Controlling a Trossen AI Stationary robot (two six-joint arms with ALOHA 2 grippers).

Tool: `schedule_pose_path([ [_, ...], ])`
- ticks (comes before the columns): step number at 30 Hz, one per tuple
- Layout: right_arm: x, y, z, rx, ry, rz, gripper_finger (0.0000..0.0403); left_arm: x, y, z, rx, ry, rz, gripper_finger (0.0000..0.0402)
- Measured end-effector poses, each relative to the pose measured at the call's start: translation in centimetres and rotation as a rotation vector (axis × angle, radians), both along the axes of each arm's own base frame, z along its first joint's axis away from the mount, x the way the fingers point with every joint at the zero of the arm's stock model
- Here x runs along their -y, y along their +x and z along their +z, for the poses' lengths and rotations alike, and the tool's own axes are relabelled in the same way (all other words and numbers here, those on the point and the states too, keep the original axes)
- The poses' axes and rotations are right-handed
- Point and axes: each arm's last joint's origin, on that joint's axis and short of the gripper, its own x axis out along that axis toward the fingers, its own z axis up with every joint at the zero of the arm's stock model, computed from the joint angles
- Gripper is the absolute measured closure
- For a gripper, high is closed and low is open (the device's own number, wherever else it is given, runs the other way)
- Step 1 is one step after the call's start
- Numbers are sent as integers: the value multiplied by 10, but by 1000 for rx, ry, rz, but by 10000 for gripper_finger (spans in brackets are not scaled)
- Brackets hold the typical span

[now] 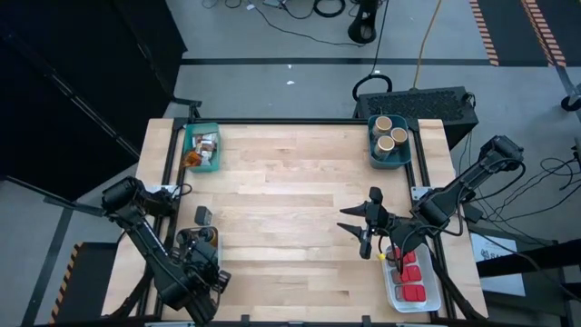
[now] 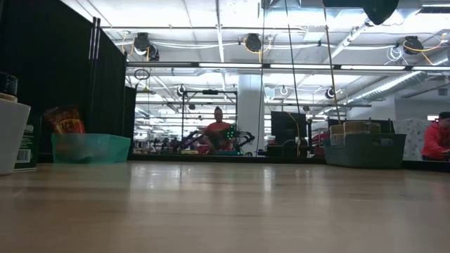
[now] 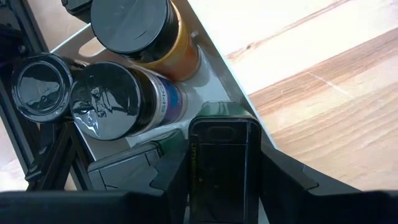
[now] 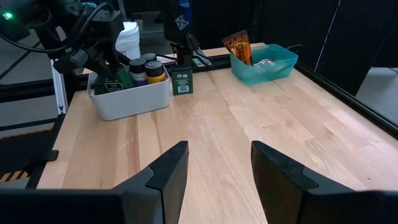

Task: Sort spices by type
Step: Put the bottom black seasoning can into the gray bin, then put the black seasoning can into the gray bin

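My left gripper [image 1: 201, 243] hangs over the white bin [image 4: 134, 98] at the near left, pointing steeply down, part open around a dark rectangular tin [image 3: 222, 163]. Dark-lidded jars [image 3: 115, 99] stand in the same bin. A second dark tin [image 4: 182, 81] stands upright on the table just beyond the bin. Printed packets [image 4: 239, 46] lean in the teal bin [image 1: 201, 148] at the far left. Tan cylinders [image 1: 390, 136] stand in the far-right bin, and red tins [image 1: 413, 277] lie in the near-right white bin. My right gripper [image 4: 217, 174] hovers open over the table's right middle, holding nothing. My left gripper has its two fingers part open at the dark tin's two narrow sides [image 3: 194, 168], not yet pinching it, near the tin's top end. The fingers come from above, slanting down. The tin stands upright with its lower part inside the white bin; whether it rests on the bin's floor is hidden.
The table's middle [image 1: 290, 209] is bare wood. The low view shows the white bin [image 2: 10, 133] at the left, the teal bin [image 2: 91, 147] behind it and the grey bin [image 2: 364, 149] at the right. People sit in the room beyond the table.
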Motion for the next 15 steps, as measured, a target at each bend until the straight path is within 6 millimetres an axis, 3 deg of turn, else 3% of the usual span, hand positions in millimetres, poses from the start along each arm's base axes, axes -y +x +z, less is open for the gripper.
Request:
schedule_pose_path([
  [11, 0, 0, 0, 0, 0, 0, 243, 0, 0, 0, 6, 1, -4, 239],
  [15, 0, 0, 0, 0, 0, 0, 243, 0, 1, 0, 9, 0, -5, 221],
])
